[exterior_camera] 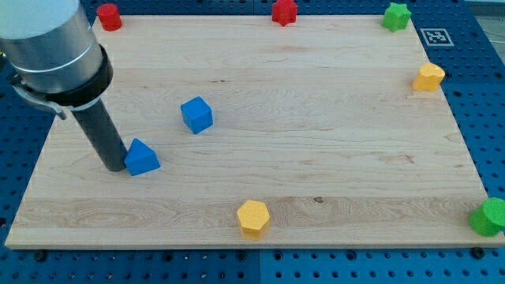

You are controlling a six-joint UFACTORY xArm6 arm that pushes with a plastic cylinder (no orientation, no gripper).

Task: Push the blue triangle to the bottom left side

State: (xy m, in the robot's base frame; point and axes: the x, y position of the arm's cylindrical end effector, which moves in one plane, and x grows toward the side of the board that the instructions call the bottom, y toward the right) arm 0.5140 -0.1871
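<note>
The blue triangle (142, 157) lies on the wooden board (316, 126) at the view's left, a little below mid-height. My tip (115, 167) rests on the board right at the triangle's left side, touching or almost touching it. The dark rod rises from there to the arm's grey body at the view's top left. A blue cube (196, 114) sits up and to the right of the triangle, apart from it.
A yellow hexagon block (253, 218) sits near the bottom edge at centre. A red block (109, 16) and a red star-like block (284, 12) sit at the top edge. A green star (396, 16), a yellow block (428, 77) and a green block (489, 217) line the right side.
</note>
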